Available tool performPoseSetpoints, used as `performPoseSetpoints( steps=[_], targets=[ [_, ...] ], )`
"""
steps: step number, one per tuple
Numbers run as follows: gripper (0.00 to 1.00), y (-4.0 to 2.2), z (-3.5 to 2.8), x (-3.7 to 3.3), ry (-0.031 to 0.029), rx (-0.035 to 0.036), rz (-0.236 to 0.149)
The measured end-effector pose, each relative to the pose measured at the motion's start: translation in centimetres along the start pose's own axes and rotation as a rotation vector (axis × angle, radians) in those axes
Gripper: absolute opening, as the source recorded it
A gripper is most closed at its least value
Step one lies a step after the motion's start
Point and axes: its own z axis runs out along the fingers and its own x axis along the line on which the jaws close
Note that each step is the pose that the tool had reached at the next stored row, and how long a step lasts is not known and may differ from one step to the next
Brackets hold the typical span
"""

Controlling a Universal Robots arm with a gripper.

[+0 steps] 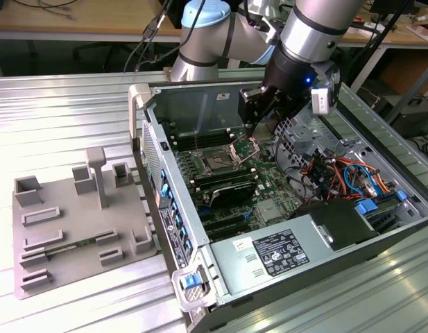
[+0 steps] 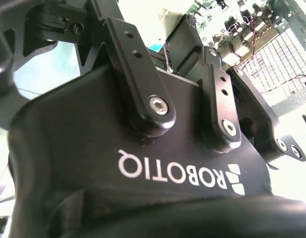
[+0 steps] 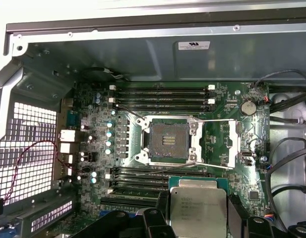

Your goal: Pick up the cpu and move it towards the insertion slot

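In the first wrist view the cpu point(image 3: 198, 207), a flat square chip with a pale metal top, sits between my gripper's point(image 3: 199, 214) dark fingers point(image 3: 162, 210). The gripper is shut on the cpu's two opposite edges. The insertion slot point(image 3: 167, 141) is a dark square socket in a shiny steel frame, apart from the chip, with its hinged bracket point(image 3: 225, 144) swung open beside it. In the exterior view my gripper point(image 1: 254, 129) hangs inside the open computer case, above and to the exterior view's right of the insertion slot point(image 1: 218, 161).
Long black memory slots point(image 3: 162, 97) flank the socket on both sides. The case's back wall point(image 1: 200, 104) stands behind it. A power supply point(image 1: 269, 253) and bundled cables point(image 1: 338, 173) fill the case's near and right parts. A grey plastic tray point(image 1: 75, 222) lies on the exterior view's left.
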Motion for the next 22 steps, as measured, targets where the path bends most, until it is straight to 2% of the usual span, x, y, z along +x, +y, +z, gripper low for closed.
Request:
performPoseSetpoints(
  steps=[22],
  targets=[
    [0.55, -0.04, 0.43, -0.04, 0.0000, 0.0000, 0.000]
  ],
)
